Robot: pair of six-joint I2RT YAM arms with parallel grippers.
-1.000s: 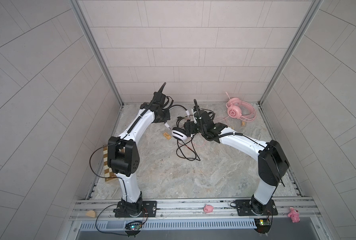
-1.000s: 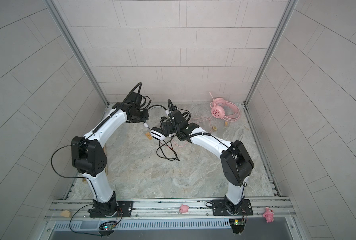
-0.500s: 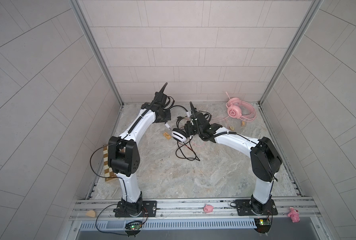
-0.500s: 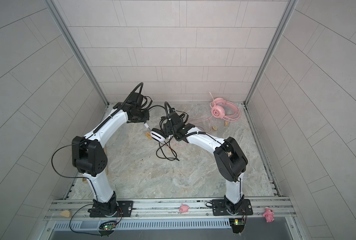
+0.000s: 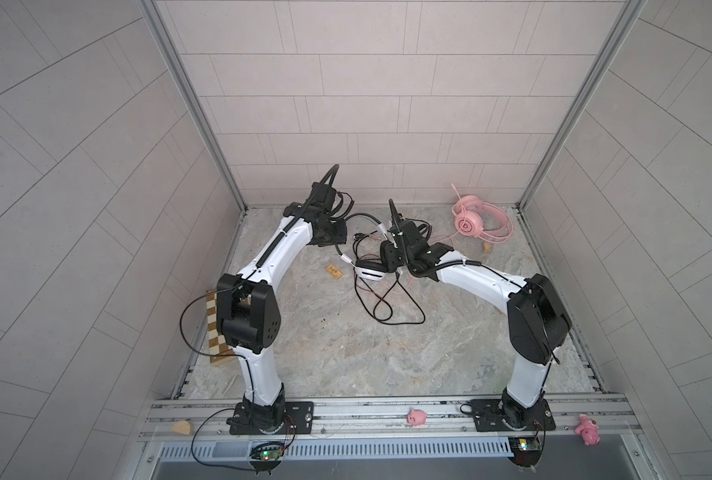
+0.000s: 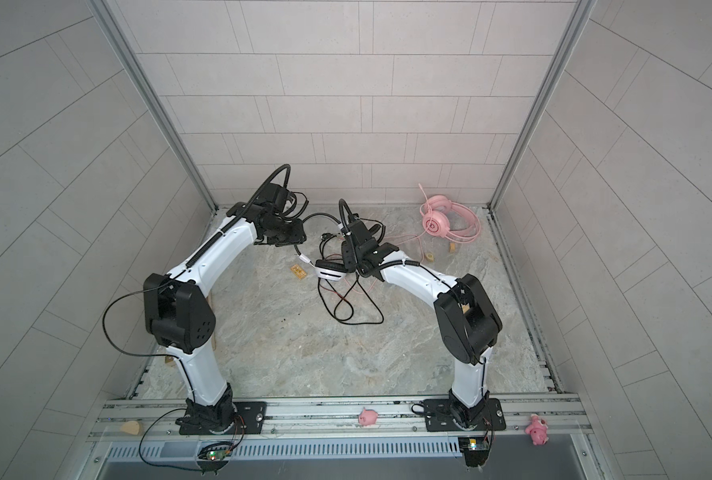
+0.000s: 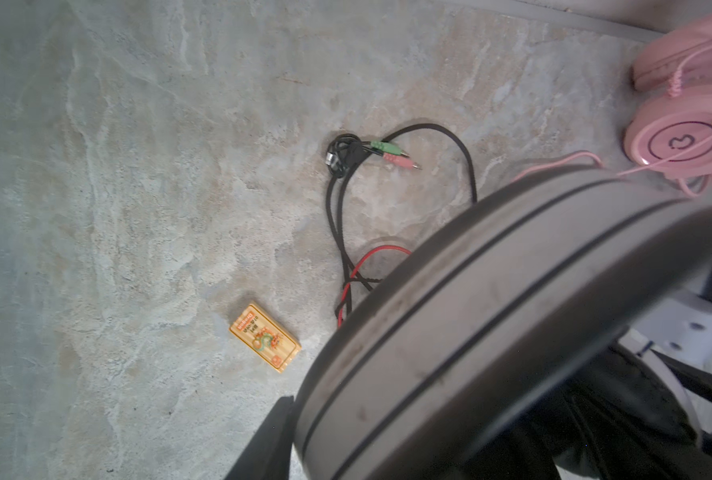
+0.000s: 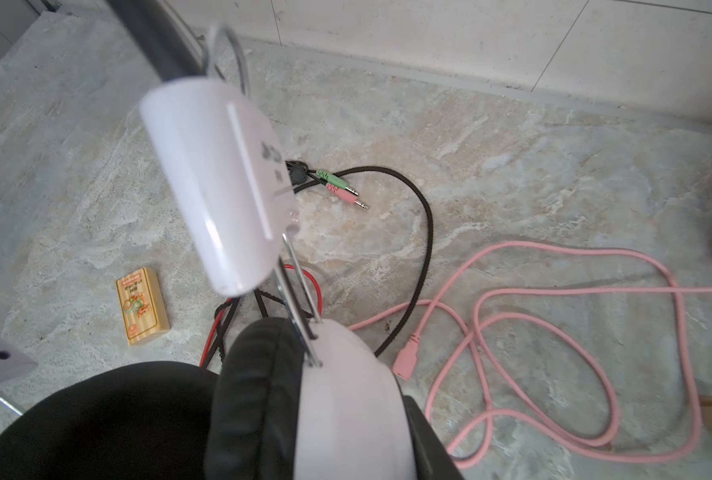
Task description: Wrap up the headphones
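Observation:
The white headphones (image 5: 370, 272) with black stripes hang between my two arms at the back middle, and their black cable (image 5: 387, 307) trails onto the floor. My right gripper (image 5: 388, 262) is shut on one ear cup (image 8: 346, 399), with a finger (image 8: 422, 432) pressed against its white shell. My left gripper (image 5: 339, 243) is shut on the headset's headband. One of its fingers (image 7: 262, 440) presses against the striped headband (image 7: 491, 311), which hides the other finger. The pink headphones (image 5: 476, 220) lie in the back right corner, with their pink cable (image 8: 553, 291) looped loosely on the floor.
A small yellow box (image 5: 334, 272) lies left of the headset. The green and pink plugs (image 7: 391, 153) rest on the stone floor. A chessboard (image 5: 215, 332) leans at the left wall behind my left arm. Two pink pig toys (image 5: 416, 415) (image 5: 589, 432) sit on the front rail.
My right gripper stayed on the white headset and kept its jaws closed on an ear cup. My left gripper's jaws stayed shut on the headband; the left arm stayed in place.

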